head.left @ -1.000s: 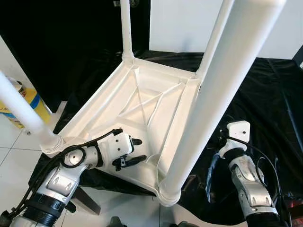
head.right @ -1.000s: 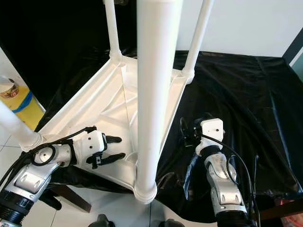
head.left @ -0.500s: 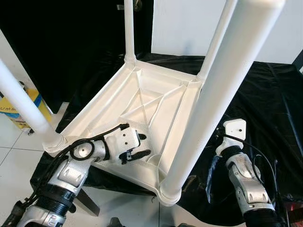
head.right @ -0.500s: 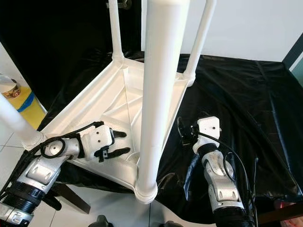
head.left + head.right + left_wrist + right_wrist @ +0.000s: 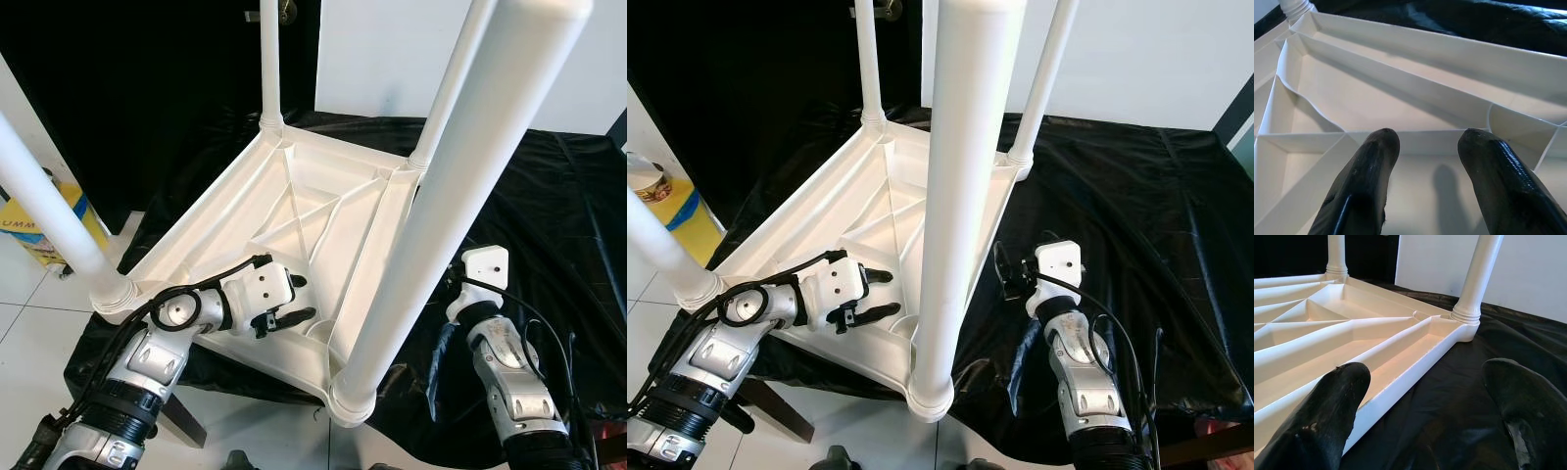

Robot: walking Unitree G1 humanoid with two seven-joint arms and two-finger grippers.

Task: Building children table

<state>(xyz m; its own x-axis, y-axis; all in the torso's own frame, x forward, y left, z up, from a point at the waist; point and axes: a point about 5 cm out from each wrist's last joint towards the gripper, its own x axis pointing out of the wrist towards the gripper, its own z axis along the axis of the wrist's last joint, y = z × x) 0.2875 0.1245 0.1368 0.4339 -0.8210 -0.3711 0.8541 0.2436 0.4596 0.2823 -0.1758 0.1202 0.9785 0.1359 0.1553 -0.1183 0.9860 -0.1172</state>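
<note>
Left pincer (image 5: 291, 302): released, its two black fingers (image 5: 1369, 166) spread with a gap between them, holding nothing; it hovered over the ribbed underside of the children's table, near the front edge.
Right pincer (image 5: 1005, 272): released as well, fingers (image 5: 1327, 401) wide apart and grasping nothing; it sat over the black cloth just beside the table's right-hand edge, apart from it.
Children's table (image 5: 294, 211): white plastic, lying upside down on the black cloth, its underside facing up and crossed by raised ribs that met in a diagonal brace.
Legs: four white round legs stood in the corner sockets, pointing up; the near leg (image 5: 955, 186) rose close to the camera, the near-left leg (image 5: 49, 220) leaned out over the floor, and the two far legs (image 5: 269, 64) stood at the back corners.
Black cloth (image 5: 1136, 215): glossy, crumpled, draped over the worktop and hanging off its front.
Yellow container (image 5: 661, 201): stood on the tiled floor (image 5: 20, 294) to the left, partly behind the near-left leg.
Backdrop: white wall (image 5: 1156, 59) on the right, dark area on the left.
</note>
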